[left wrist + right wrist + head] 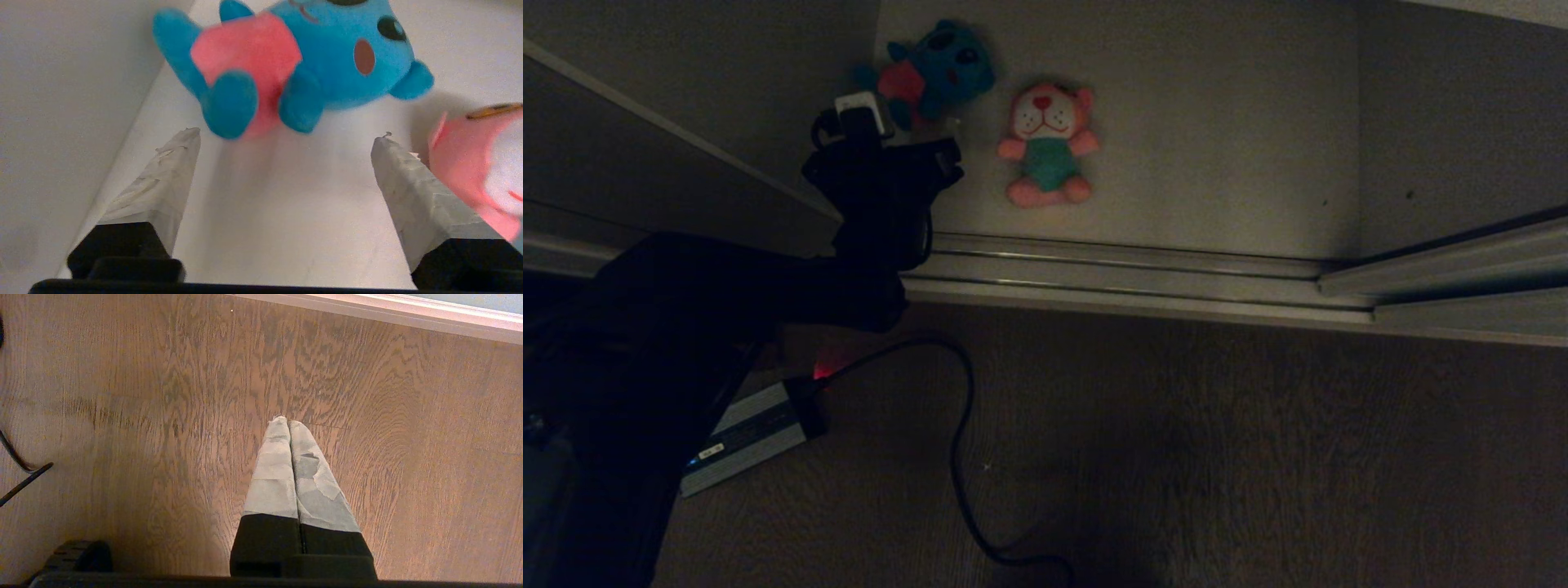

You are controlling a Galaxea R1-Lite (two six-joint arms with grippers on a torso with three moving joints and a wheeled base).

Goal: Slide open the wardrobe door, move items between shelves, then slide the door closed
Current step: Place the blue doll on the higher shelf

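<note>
On the off-white bottom shelf (pixel 1217 122) lie two plush toys. The blue one with a red belly (pixel 935 73) is at the back left, near the cream side wall (pixel 61 122). The pink one with a teal shirt (pixel 1049 143) lies to its right. My left arm (pixel 874 196) reaches over the track into the wardrobe. Its gripper (pixel 288 134) is open and empty, just short of the blue plush (pixel 302 53), with the pink plush (pixel 478 163) beside one finger. My right gripper (pixel 286 421) hangs shut over the wooden floor. A pale grey-green door panel (pixel 482 299) with a cream strip shows beyond it.
The ribbed metal floor track (pixel 1135 269) runs across the wardrobe's front. A silver power box (pixel 756 425) with a red light lies on the wooden floor (pixel 1258 457) at the left. Its black cable (pixel 960 457) loops toward me.
</note>
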